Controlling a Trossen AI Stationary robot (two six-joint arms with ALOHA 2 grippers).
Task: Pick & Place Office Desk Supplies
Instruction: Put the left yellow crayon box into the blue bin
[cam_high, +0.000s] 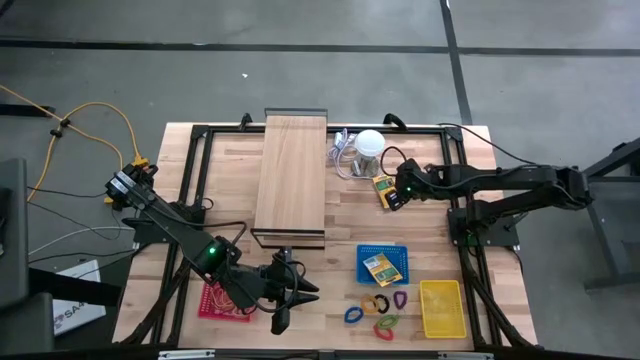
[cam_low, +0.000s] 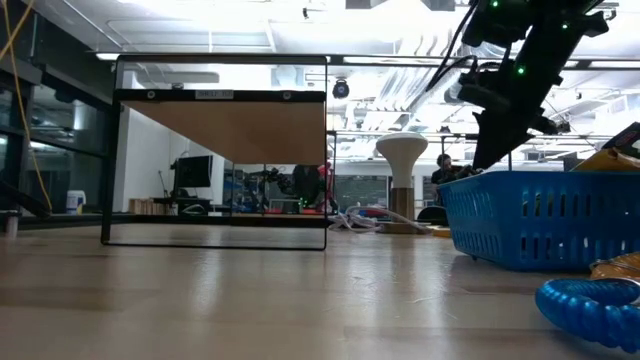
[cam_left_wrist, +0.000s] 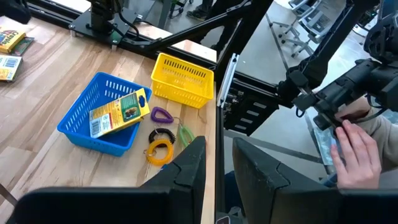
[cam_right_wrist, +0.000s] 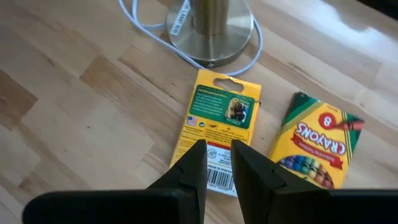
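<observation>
Directly beneath the right tool (cam_right_wrist: 217, 163), whose fingers stand narrowly apart and empty, lies a yellow crayon pack (cam_right_wrist: 217, 134), its long axis running straight ahead.

A pack (cam_high: 381, 266) lies in the basket (cam_high: 364, 250); clips (cam_high: 376, 313), seemingly six, lie just before it.

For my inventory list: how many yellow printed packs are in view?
3. One pack lies in the blue basket; two packs lie side by side by the lamp base, under the right claw. More may be hidden.
</observation>
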